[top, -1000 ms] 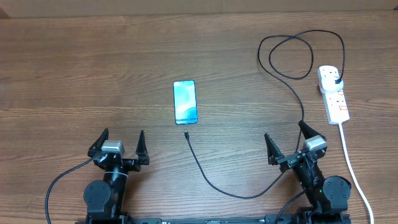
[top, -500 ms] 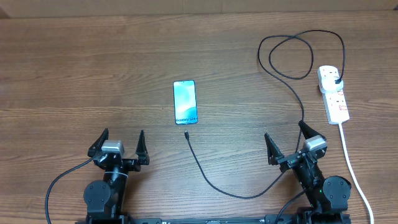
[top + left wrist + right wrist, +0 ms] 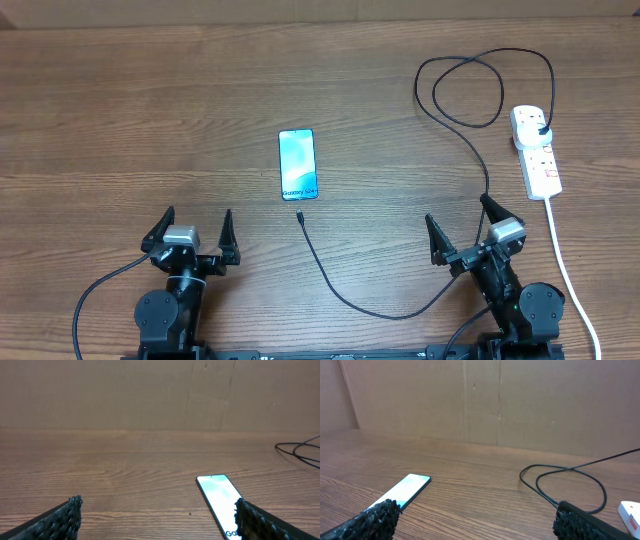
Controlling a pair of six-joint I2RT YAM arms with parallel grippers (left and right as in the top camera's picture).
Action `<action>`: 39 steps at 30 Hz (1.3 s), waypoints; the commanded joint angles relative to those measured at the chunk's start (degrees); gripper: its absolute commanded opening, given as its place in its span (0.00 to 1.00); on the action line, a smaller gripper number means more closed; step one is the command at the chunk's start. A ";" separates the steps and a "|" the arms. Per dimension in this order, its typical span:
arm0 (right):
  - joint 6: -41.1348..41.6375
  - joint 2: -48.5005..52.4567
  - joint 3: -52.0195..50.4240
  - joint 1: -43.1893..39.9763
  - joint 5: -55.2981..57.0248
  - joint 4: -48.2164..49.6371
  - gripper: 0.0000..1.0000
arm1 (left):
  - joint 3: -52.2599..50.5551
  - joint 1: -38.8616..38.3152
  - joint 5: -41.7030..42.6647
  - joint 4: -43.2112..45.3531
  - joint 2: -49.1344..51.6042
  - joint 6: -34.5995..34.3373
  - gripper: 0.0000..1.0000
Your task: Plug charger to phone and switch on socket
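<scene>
Left gripper (image 3: 193, 226), right gripper (image 3: 459, 222): both spread wide, empty, at near edge of desk (image 3: 120, 110).
Phone (image 3: 298, 164) mid-desk, lit; charger (image 3: 340, 286) tip just beside its near end, apart; plug in socket (image 3: 538, 160), right edge.

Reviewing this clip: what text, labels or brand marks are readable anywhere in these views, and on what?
"Galaxy S24": dark, near the bottom edge of the phone screen, small but legible in the overhead view.
"Ga": the same wording in the left wrist view; the rest is out of sight.
Red marks on the power strip: too small to read.
No other text is visible.
</scene>
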 commanded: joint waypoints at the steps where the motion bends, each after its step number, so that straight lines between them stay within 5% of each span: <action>1: -0.09 -0.35 -0.59 -0.31 0.33 0.35 1.00 | -0.22 0.28 -0.79 -0.20 -0.55 1.51 1.00; 29: -0.11 -0.35 -0.59 -0.31 0.33 0.35 1.00 | 0.22 0.37 -3.02 -0.31 -0.55 3.58 1.00; 36: -0.09 -0.35 -0.59 -0.31 0.33 0.35 1.00 | 18.99 0.37 1.44 -16.50 1.31 -2.23 1.00; 39: -0.11 -0.35 -0.59 -0.31 0.33 0.35 1.00 | 31.36 0.35 4.81 -21.88 10.67 -2.62 1.00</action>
